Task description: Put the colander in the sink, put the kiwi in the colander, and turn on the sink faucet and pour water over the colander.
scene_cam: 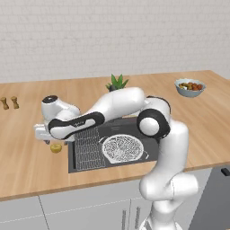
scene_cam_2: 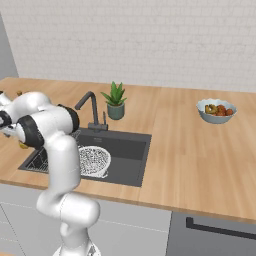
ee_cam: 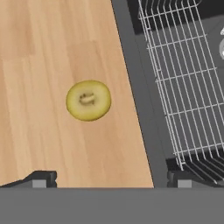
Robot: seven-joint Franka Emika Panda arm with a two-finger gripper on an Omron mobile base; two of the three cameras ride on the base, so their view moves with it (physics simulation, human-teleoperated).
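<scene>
Hand view gives me the kiwi (ee_cam: 88, 100) lying on the wooden counter (ee_cam: 43, 52) beside the sink (ee_cam: 144, 109) (colander (scene_cam: 123, 148) already inside), my gripper (ee_cam: 111, 178) spread wide above it.

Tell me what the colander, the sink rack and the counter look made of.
Colander: white, perforated all over, matte; plastic or enamelled metal, unclear. Rack: thin pale wire in a grid, likely metal. Counter: light wood, judging by its streaked grain.
</scene>
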